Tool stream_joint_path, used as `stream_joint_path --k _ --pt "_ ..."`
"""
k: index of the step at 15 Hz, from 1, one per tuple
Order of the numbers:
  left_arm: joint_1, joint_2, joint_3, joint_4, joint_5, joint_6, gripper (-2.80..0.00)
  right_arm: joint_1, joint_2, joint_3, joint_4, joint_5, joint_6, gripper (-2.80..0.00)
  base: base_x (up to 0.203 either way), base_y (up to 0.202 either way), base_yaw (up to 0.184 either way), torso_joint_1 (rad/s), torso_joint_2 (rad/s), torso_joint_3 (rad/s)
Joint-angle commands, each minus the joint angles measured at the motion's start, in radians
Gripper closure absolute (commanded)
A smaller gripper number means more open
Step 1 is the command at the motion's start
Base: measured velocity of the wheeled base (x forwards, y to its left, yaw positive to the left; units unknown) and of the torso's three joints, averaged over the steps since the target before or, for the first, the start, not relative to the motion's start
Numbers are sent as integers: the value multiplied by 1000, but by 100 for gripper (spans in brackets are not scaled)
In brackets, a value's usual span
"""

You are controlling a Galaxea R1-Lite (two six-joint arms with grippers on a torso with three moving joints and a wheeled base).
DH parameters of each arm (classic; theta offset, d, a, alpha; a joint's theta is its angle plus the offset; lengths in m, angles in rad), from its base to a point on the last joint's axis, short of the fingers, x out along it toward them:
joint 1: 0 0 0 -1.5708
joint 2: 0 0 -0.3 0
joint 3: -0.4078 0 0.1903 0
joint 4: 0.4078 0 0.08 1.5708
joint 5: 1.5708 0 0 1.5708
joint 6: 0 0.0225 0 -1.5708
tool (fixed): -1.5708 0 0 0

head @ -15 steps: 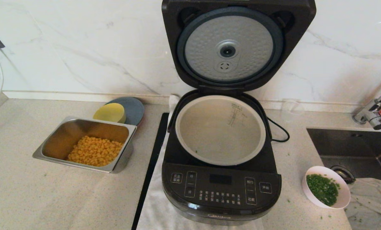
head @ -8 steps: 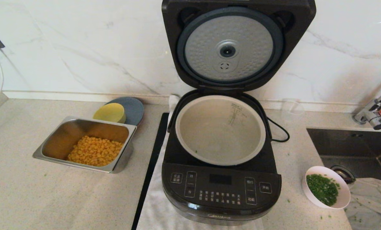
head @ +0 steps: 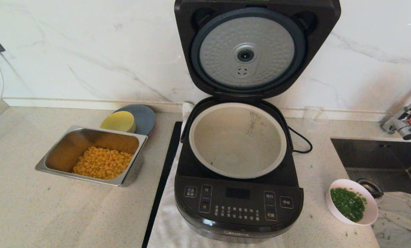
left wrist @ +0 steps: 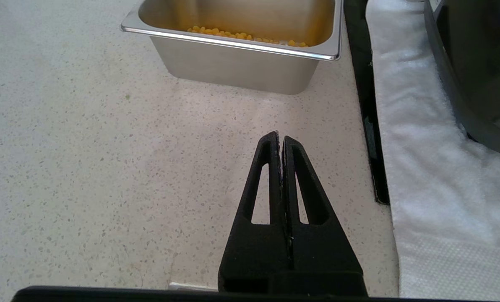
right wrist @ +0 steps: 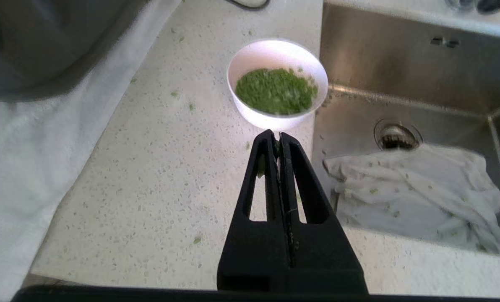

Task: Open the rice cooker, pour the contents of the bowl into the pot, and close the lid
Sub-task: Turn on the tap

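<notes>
The black rice cooker point(head: 238, 203) stands in the middle of the counter with its lid point(head: 248, 51) raised upright, dimpled silver disc facing me. Its grey-beige pot point(head: 238, 139) looks nearly bare inside, with one green speck near the front wall. The small pale bowl point(head: 352, 201) of chopped green contents point(head: 348, 204) sits on the counter to the cooker's right, by the sink edge. My right gripper point(right wrist: 278, 134) is shut and holds nothing; it hovers just short of the bowl point(right wrist: 277, 84). My left gripper point(left wrist: 279, 138) is shut over bare counter. Neither arm shows in the head view.
A steel tray point(head: 91, 156) of yellow corn stands left of the cooker, with a yellow bowl point(head: 118, 121) and a grey plate point(head: 141, 117) behind it. A sink point(head: 381, 155) with a crumpled white cloth point(right wrist: 417, 193) lies right of the bowl. A white towel point(left wrist: 426, 167) lies under the cooker.
</notes>
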Motion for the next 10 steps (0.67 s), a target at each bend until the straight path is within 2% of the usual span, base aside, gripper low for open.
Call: stream_joint_path --k 1,4,6,10 --pt "0 -1 8 -1 0 1 0 0 47 -123 12 -11 4 0 0 0 0 0 0 0" --pt "0 -1 8 -1 0 -1 0 -15 259 -260 28 -23 13 0 0 0 0 0 0 0" --pt "0 -1 8 -1 0 1 0 -56 411 -335 15 -27 13 0 0 0 0 0 0 0" --pt "0 -1 8 -1 0 0 0 -176 793 -465 -123 -61 13 0 0 0 0 0 0 0"
